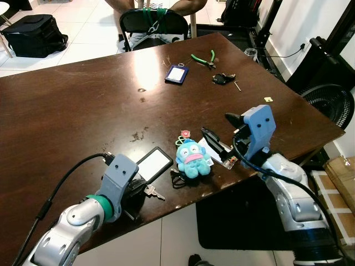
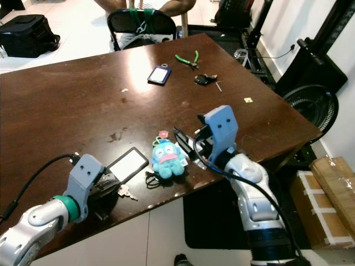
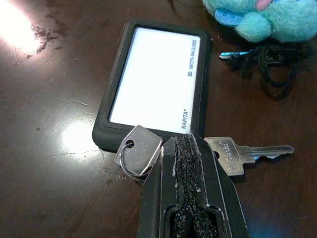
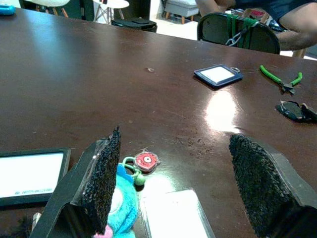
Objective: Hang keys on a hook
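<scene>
**Left gripper pinching the keys at the table edge**

Left gripper (image 3: 190, 163) of mine is pressing its fingers together on the keys (image 3: 247, 153) by their ring, low on the brown table (image 1: 72, 111) near its front edge. Just beyond them a black card holder (image 3: 153, 84) is lying flat, with a blue plush toy (image 1: 192, 159) past it. I am holding my right gripper (image 4: 178, 193) spread wide above the toy. Farther off, green pliers (image 1: 203, 59) are lying.
</scene>
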Robot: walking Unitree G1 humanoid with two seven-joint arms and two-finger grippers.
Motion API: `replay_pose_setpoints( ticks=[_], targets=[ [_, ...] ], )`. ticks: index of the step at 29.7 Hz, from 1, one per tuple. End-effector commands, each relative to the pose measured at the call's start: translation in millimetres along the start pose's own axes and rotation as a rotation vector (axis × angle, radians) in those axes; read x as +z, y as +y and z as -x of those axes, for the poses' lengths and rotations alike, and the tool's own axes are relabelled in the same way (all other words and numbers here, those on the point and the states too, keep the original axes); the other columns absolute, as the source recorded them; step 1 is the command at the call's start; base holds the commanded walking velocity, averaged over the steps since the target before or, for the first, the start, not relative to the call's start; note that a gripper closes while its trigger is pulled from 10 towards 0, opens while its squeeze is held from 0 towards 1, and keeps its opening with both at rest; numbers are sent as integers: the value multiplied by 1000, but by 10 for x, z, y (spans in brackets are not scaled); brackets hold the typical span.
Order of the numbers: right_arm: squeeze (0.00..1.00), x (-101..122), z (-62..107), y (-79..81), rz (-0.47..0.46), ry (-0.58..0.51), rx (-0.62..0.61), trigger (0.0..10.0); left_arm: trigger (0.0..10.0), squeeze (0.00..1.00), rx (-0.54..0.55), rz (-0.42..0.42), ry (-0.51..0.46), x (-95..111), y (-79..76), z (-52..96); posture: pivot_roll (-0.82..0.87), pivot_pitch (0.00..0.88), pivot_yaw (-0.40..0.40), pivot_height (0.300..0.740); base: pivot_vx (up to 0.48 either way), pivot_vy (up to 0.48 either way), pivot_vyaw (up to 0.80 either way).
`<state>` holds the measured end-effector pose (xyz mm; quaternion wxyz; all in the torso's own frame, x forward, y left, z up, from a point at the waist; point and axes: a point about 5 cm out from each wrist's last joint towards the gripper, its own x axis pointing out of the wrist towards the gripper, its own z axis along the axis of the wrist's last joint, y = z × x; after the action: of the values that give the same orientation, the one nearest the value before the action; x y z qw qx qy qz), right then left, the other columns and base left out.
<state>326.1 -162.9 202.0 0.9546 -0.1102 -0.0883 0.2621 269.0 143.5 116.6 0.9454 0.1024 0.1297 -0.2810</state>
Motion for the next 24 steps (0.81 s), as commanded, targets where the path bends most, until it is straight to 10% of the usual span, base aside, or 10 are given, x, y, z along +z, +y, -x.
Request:
replay_pose_setpoints(
  ticks=[1, 12, 13, 24],
  targets=[
    [0, 13, 15, -12, -11, -8, -10, 10000, 0, 0, 6, 10, 40, -105, 21, 11, -156, 94, 89, 740, 0, 0, 0],
    [0, 25, 12, -16, -10, -13, -14, 10000, 0, 0, 5, 9, -82, 116, 22, 23, -156, 84, 90, 740, 0, 0, 0],
    [0, 25, 7, -13, -10, -14, -12, 10000, 10000, 0, 3, -2, -172, 297, -11, 39, -152, 84, 91, 740, 0, 0, 0],
    [0, 15, -24, 39, -20, -20, 0, 10000, 10000, 0, -42, -36, -334, 706, -220, 96, -137, 80, 93, 740, 0, 0, 0]
  ],
)
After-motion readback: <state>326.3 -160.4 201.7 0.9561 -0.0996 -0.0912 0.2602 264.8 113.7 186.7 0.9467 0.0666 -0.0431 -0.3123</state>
